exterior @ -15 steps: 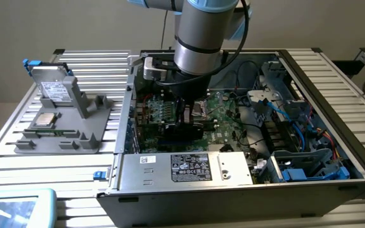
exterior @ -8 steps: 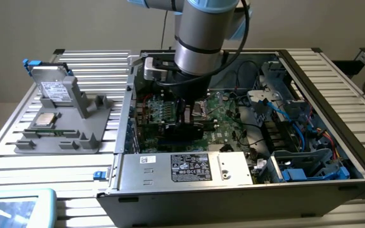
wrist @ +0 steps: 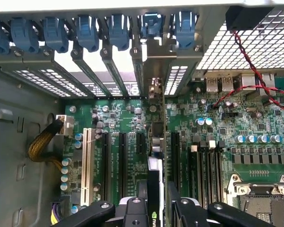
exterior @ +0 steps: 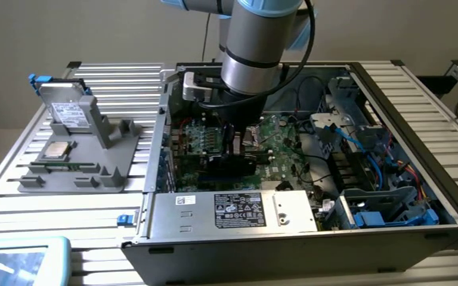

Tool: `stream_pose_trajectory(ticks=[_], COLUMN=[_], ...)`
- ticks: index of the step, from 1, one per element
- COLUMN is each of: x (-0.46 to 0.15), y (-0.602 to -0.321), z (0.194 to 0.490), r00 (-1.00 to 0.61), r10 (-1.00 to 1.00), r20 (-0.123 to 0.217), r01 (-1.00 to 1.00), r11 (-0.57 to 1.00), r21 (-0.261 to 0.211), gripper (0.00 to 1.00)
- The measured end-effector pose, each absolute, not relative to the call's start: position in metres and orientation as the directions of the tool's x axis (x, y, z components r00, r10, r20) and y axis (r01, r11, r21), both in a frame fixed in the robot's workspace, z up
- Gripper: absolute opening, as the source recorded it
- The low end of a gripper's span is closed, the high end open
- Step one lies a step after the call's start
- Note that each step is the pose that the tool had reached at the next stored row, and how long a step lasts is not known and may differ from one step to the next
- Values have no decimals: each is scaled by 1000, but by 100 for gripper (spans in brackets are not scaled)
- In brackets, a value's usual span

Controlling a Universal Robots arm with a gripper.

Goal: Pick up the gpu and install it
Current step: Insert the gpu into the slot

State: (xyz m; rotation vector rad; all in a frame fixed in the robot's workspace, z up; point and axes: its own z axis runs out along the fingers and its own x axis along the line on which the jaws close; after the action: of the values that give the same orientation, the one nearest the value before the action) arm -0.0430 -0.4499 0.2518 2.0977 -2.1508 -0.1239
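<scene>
The gpu [wrist: 154,142] is seen edge-on in the wrist view, a thin black card with a green edge, standing upright over the motherboard [wrist: 213,127] between the black expansion slots. Its metal bracket [wrist: 154,71] points at the slot openings in the case's rear wall. My gripper [wrist: 154,210] is shut on the card's upper edge, one black finger on each side. In the exterior view the gripper [exterior: 233,149] reaches down inside the open computer case [exterior: 420,131], and the gpu [exterior: 226,171] sits low over the board beneath it.
Blue retention clips [wrist: 85,30] line the rear wall. A white slot [wrist: 86,161] and yellow-sleeved cables [wrist: 40,144] lie to one side, the CPU socket [wrist: 262,203] to the other. The power supply [exterior: 237,211] bounds the front. Outside, a grey holder [exterior: 110,134] carries a hard drive [exterior: 68,110] and CPU chip [exterior: 56,149].
</scene>
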Motion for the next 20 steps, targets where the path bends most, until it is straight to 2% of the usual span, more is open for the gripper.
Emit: stream_pose_trajectory(ticks=[20], x=[-45], y=[-451], z=[252], r00=[2], r10=[-999], r20=[39], r01=[-988], r11=[4], r21=[153], gripper=[27])
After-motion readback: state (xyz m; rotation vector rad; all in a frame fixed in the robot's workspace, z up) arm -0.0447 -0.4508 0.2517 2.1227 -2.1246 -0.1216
